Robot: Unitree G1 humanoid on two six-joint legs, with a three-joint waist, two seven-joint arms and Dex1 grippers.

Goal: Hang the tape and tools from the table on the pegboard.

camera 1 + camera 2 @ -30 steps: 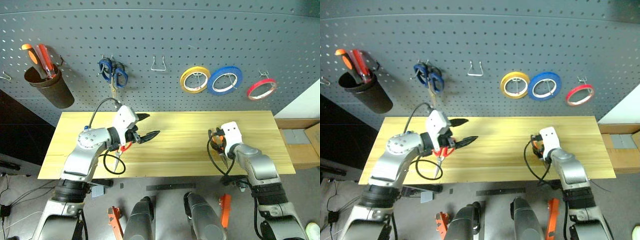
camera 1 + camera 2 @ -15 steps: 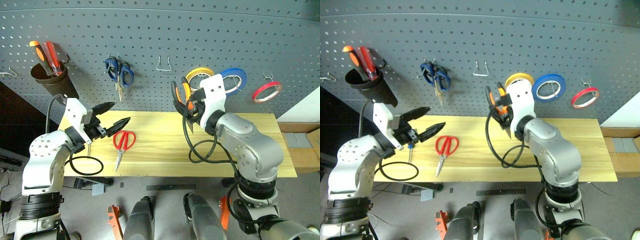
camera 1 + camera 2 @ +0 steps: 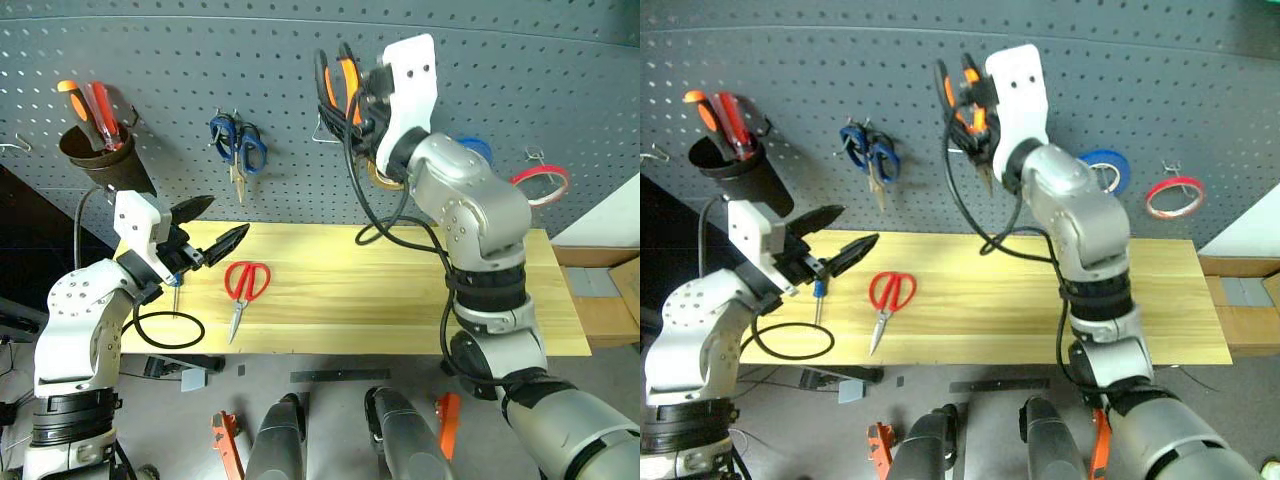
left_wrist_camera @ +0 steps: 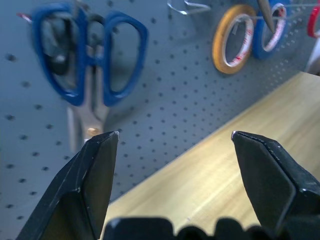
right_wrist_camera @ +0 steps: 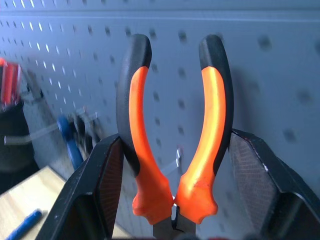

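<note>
My right gripper (image 3: 352, 92) is shut on the orange-and-black pliers (image 5: 172, 135). It holds them high against the dark grey pegboard (image 3: 500, 60), handles up, just in front of a wire hook (image 5: 178, 157). The red-handled scissors (image 3: 243, 288) lie flat on the light-wood table (image 3: 400, 300), left of centre. My left gripper (image 3: 222, 220) hovers open just left of and above them, holding nothing. A small blue-handled screwdriver (image 3: 818, 291) lies on the table below that gripper. The red tape ring (image 3: 543, 184) hangs on a hook at the board's right.
A black cup (image 3: 105, 165) with orange and red screwdrivers hangs at the board's left. Blue-handled scissors (image 3: 238, 146) hang beside it. A yellow roll (image 4: 235, 37) and a blue roll (image 3: 1102, 170) hang behind my right arm. A black cable loop (image 3: 165, 330) from my left arm hangs over the table's left front.
My right arm has lifted the pliers from the table's right side up and leftward to the pegboard. My left gripper has drawn left and up off the red scissors, still open.
</note>
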